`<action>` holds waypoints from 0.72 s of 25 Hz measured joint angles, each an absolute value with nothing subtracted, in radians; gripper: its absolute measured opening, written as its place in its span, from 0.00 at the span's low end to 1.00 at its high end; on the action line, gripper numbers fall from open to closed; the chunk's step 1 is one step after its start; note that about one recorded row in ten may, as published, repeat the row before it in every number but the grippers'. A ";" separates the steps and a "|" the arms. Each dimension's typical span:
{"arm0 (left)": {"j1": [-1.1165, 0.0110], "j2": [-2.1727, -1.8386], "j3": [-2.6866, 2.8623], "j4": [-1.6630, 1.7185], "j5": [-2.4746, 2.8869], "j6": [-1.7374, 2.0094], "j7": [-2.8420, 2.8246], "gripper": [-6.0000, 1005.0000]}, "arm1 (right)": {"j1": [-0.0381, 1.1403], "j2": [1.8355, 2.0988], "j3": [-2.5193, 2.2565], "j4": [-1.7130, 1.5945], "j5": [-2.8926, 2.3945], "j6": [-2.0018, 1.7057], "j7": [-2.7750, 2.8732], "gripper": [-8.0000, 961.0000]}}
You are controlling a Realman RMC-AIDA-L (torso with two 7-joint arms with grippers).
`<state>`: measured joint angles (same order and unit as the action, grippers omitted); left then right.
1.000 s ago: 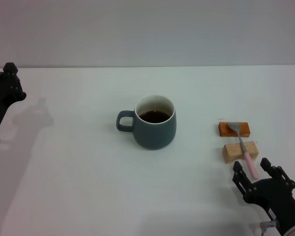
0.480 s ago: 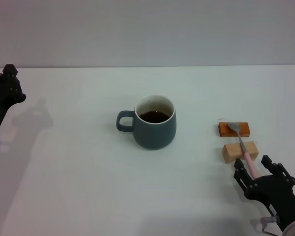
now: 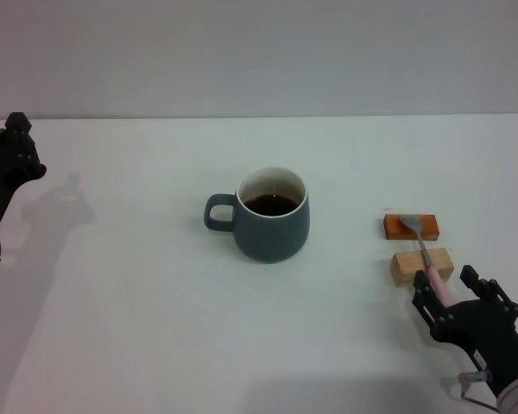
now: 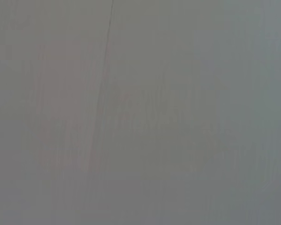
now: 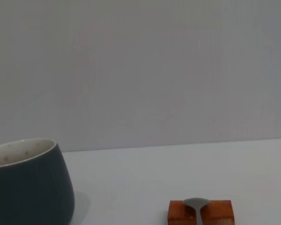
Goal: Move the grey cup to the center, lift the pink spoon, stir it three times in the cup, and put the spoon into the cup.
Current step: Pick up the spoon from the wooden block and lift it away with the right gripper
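The grey cup (image 3: 272,228) stands near the middle of the table with dark liquid inside and its handle toward my left; it also shows in the right wrist view (image 5: 28,192). The pink spoon (image 3: 425,254) lies across two blocks, its silver bowl on the orange block (image 3: 412,227) and its pink handle over the pale wooden block (image 3: 406,267). The spoon's bowl also shows in the right wrist view (image 5: 196,203). My right gripper (image 3: 445,286) is open, low at the near right, its fingers on either side of the handle's end. My left gripper (image 3: 13,147) is raised at the far left.
The orange block also shows in the right wrist view (image 5: 178,213). The white table (image 3: 138,293) ends at a grey wall behind. The left wrist view shows only a blank grey surface.
My right gripper has moved forward so its fingers now straddle the end of the pink handle. The cup, the spoon and the left arm have not moved.
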<state>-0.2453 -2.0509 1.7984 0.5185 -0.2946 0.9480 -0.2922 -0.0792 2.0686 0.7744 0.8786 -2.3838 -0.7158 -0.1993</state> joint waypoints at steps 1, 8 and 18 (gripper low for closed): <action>-0.245 -2.051 1.798 0.518 -0.295 0.948 -0.292 0.00 | -0.073 2.070 0.775 0.874 -2.380 -0.716 -0.199 0.70; -0.247 -2.051 1.798 0.518 -0.295 0.948 -0.292 0.00 | -0.056 2.069 0.771 0.869 -2.360 -0.698 -0.199 0.68; -0.247 -2.051 1.790 0.518 -0.295 0.948 -0.291 0.00 | -0.051 2.069 0.767 0.869 -2.356 -0.692 -0.198 0.61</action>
<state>-0.2470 -2.0508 1.7904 0.5185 -0.2945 0.9479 -0.2912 -0.0511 2.0693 0.7666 0.8691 -2.3560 -0.6917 -0.1983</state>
